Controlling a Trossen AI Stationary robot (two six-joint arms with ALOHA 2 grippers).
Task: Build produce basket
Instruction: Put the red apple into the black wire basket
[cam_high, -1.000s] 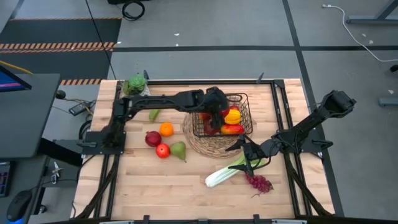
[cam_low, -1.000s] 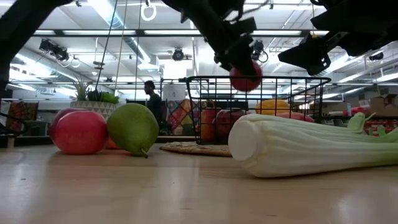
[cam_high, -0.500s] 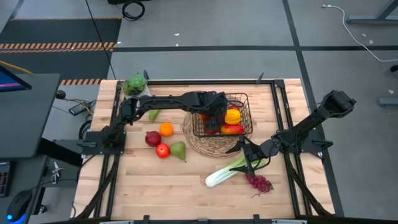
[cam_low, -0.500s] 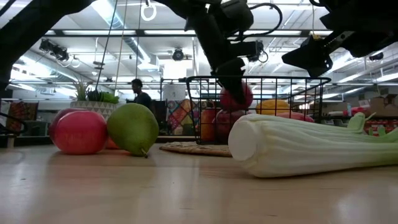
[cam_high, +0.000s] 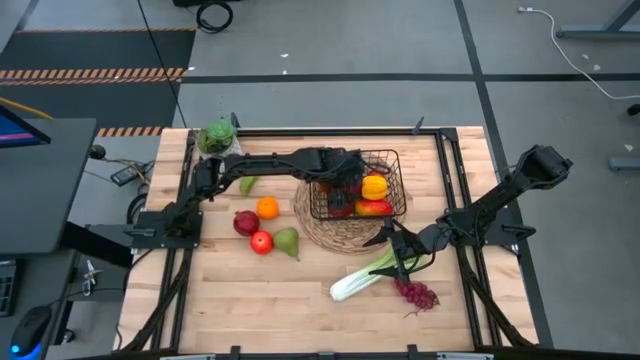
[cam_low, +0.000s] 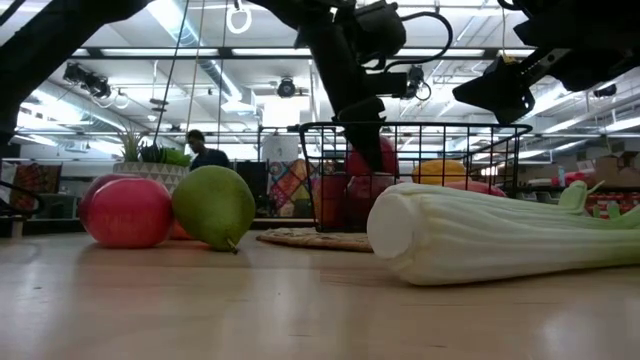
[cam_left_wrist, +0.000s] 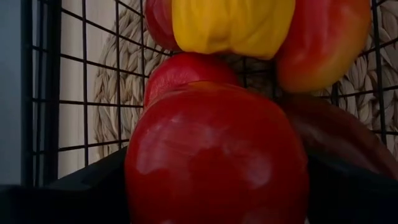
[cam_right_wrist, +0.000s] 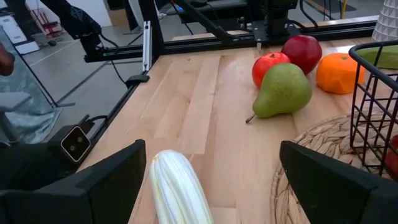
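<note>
**Left hand down in the basket with an apple; celery lies right under the right hand**

We have the left hand (cam_high: 340, 186) reaching into the basket (cam_high: 392, 160), fingers either side of a red apple (cam_left_wrist: 214, 155) and pinching it. The apple sits directly ahead of the hand, low among the load: yellow pepper (cam_high: 374, 186), red pepper (cam_high: 373, 208), more red fruit beneath. We'd judge release is next.

Right hand (cam_high: 402, 254) hovers spread over the celery (cam_high: 364, 273). Celery's long axis runs diagonally, leafy end near the hand, cut end pointing to the surface's front edge. In the wrist view the stalk (cam_right_wrist: 177, 190) lies between the two fingers, untouched. Right arm is clearly nearer; grapes (cam_high: 416, 294) lie just beside it.

Surface (cam_high: 240, 300): pale wood. Basket stands on a round woven mat (cam_high: 330, 232). Loose on the left: dark red apple (cam_high: 245, 222), orange (cam_high: 267, 208), red apple (cam_high: 262, 242), green pear (cam_high: 288, 241), another pear (cam_high: 248, 184) under the left arm. Potted plant (cam_high: 216, 136) at the back corner.

Room: open workshop, ceiling lights, a person (cam_low: 200, 150) far behind.
</note>
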